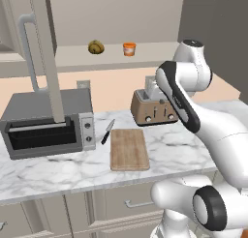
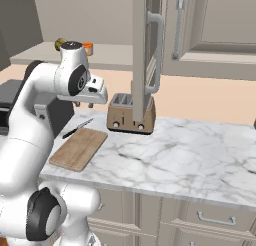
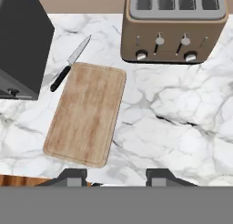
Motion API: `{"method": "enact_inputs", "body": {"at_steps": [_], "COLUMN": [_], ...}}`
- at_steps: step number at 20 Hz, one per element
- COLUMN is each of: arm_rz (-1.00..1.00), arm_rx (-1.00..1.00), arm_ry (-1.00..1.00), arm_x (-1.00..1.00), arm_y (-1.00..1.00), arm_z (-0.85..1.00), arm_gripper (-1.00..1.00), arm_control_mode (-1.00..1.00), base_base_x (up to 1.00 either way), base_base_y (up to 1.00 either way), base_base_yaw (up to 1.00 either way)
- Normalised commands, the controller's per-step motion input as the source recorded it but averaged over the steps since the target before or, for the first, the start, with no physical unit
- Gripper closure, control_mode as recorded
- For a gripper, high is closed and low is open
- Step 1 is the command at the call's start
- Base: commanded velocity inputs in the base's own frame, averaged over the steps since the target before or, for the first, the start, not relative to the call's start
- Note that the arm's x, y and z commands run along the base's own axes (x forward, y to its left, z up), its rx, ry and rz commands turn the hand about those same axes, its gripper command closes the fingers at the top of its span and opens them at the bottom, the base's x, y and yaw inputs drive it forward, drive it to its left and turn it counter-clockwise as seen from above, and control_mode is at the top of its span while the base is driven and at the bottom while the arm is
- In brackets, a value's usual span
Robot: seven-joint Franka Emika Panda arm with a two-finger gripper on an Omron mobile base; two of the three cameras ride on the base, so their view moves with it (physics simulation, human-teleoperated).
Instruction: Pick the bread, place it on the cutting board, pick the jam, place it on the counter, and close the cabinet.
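Note:
The bread (image 1: 96,47) and the orange jam (image 1: 129,49) jar stand side by side on the open cabinet's shelf, above the counter (image 1: 174,147). The cabinet door (image 1: 46,53) is swung wide open. The cutting board (image 3: 86,114) lies bare on the marble between the toaster oven and the toaster. My gripper (image 3: 116,177) hangs open and empty above the counter, pointing down just right of the board. In the right base view the gripper (image 2: 83,105) hovers over the board (image 2: 77,148), with the jam (image 2: 88,48) behind the arm and the bread (image 2: 61,42) half hidden by it.
A copper toaster (image 1: 152,108) stands behind the board. A grey toaster oven (image 1: 48,123) sits to its left, under the open door. A black-handled knife (image 3: 70,63) lies at the board's far left corner. Drawers (image 2: 215,219) run below the counter edge.

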Motion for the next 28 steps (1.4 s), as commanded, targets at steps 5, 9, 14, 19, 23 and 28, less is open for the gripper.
{"method": "enact_inputs", "body": {"at_steps": [5,9,14,19,23,28], "arm_rz": [0.00,0.00,0.00,0.00,0.00,0.00], "arm_rx": [-0.01,-0.02,-0.03,0.00,0.00,0.00], "arm_ry": [-0.10,-0.27,-0.33,-0.28,-0.26,-0.16], "arm_x": [-0.07,-0.20,-0.17,-0.03,0.00,0.02], "arm_y": [0.03,0.10,0.18,0.17,0.16,0.03], "arm_z": [0.02,0.19,0.29,0.38,0.42,0.42], "arm_gripper": [-1.00,-1.00,-1.00,-1.00,-1.00,-1.00], "arm_control_mode": [-1.00,-1.00,-1.00,-1.00,-1.00,-1.00], "base_base_x": [0.00,0.00,0.00,0.00,0.00,0.00], "base_base_y": [0.00,0.00,0.00,0.00,0.00,0.00], "base_base_yaw": [0.00,0.00,0.00,0.00,0.00,0.00]}}
